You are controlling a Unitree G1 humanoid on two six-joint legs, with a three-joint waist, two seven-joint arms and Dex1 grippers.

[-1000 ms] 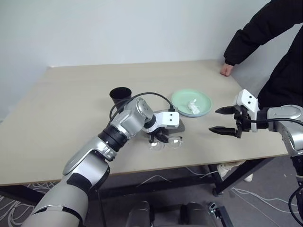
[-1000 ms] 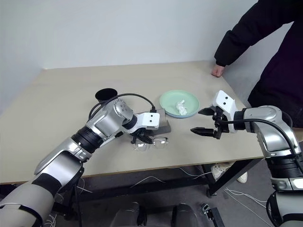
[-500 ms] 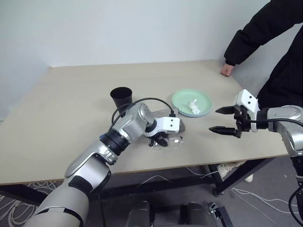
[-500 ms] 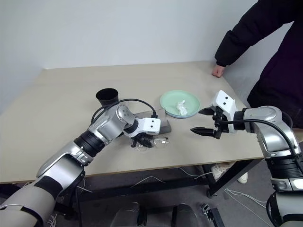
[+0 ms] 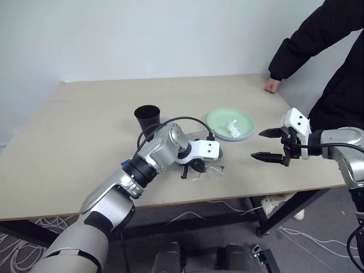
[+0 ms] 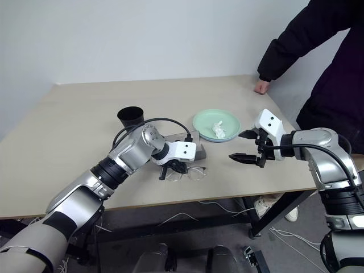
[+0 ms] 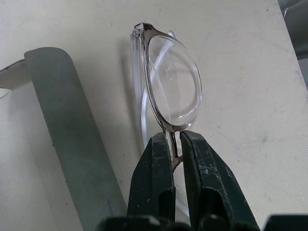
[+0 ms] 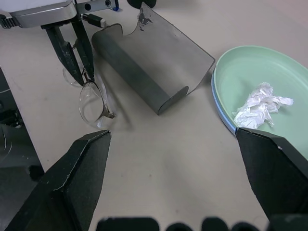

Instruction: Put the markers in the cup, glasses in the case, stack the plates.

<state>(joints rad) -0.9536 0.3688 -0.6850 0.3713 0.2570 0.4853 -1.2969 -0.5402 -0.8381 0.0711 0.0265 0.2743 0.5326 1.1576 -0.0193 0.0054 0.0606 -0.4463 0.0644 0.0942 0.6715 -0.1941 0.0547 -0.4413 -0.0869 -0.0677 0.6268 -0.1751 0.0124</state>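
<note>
My left gripper points down at the table and is shut on the bridge of the glasses, which rest on the tabletop near its front edge. Just behind them lies the grey case, its lid open. The black cup stands upright to the left of the case. A mint green plate sits on a light blue plate to the right of the case. My right gripper hovers open above the table to the right of the glasses, holding nothing. The markers are out of view.
A crumpled white tissue lies on the green plate. A person in a dark sleeve stands at the right, one hand resting on the table's far right corner. The table's front edge runs close to the glasses.
My left gripper's fingers have closed on the bridge of the glasses, and the glasses have shifted slightly to the right. The right arm has stayed still.
</note>
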